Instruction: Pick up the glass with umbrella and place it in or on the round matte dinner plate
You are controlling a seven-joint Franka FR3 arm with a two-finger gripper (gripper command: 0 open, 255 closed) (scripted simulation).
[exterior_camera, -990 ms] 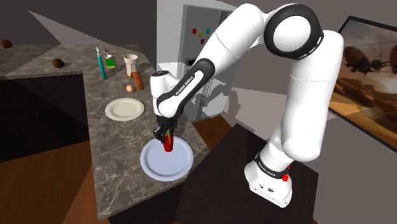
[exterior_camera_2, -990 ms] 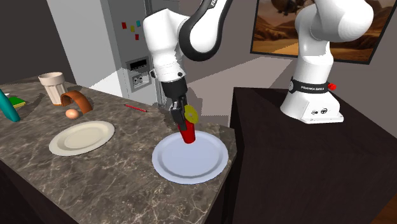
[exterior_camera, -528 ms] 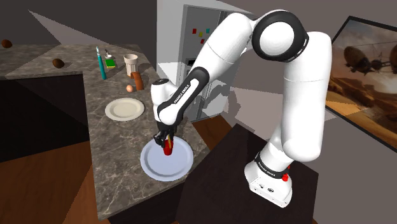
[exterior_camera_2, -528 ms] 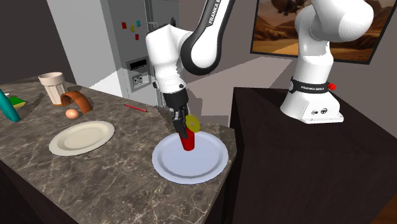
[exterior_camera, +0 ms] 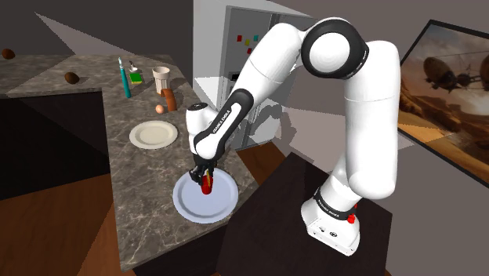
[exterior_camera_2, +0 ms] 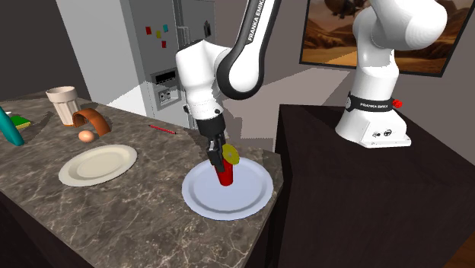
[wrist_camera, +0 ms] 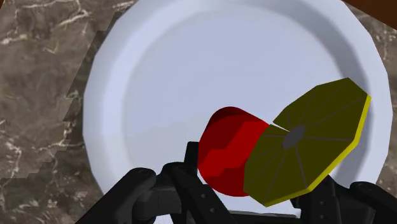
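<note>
Hand [exterior_camera_2: 219,160] grips red glass [exterior_camera_2: 224,176], which hangs below it over pale plate [exterior_camera_2: 243,202].

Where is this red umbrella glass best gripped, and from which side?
Probably across the red glass near its rim, from above, on the side away from the yellow umbrella, whose canopy overhangs one side. The gripper clasps it so, over the pale plate.

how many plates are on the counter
2. A pale blue plate sits near the counter's end, under the red glass; a cream plate lies near the egg. None seems hidden.
</note>
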